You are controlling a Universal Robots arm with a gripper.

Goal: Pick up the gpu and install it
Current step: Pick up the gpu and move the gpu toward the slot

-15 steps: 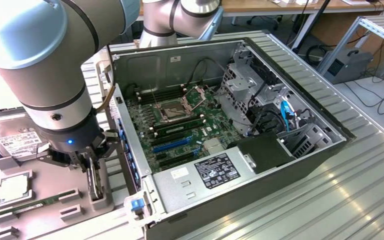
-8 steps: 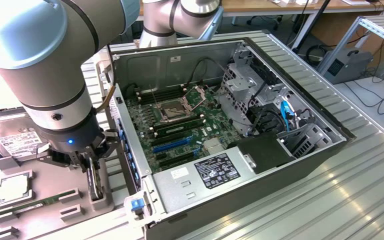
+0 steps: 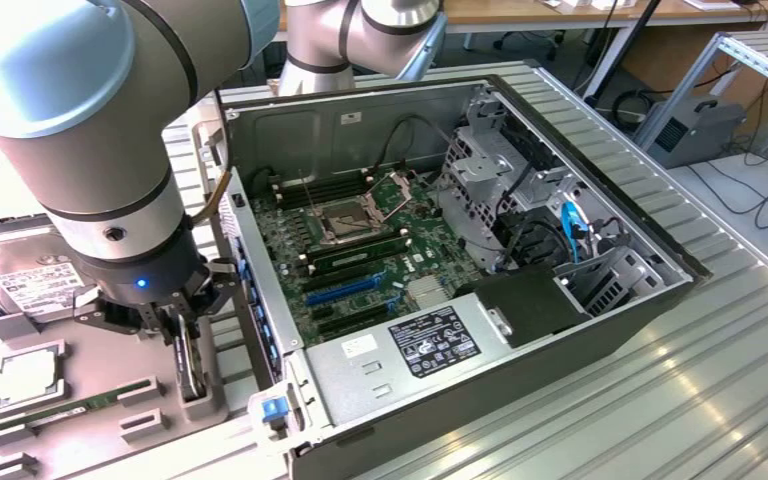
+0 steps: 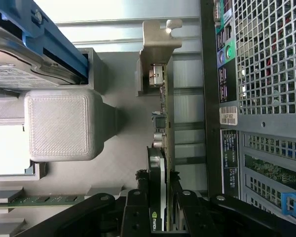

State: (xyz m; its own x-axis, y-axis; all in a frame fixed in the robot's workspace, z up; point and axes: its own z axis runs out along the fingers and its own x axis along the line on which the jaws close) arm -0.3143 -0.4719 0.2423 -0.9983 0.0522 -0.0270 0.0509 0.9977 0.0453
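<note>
Pointing straight down from my grey-and-silver arm (image 3: 91, 150), my black gripper (image 3: 181, 338) has its fingers (image 4: 139, 202) clamped on both faces of the gpu (image 3: 193, 372). It is a thin dark card with a green board edge and a silvery metal bracket (image 4: 158, 42), standing on edge in the finely ribbed grey plastic tray (image 3: 104, 445). In the exterior view, a silver boxy hard drive with a white label (image 3: 24, 285) lies at my ten o'clock and a long green memory stick (image 3: 71, 408) at eight. At three o'clock, the open black metal tower case (image 3: 531, 390) rises just beside the card, its green motherboard (image 3: 357, 250) exposed.
</note>
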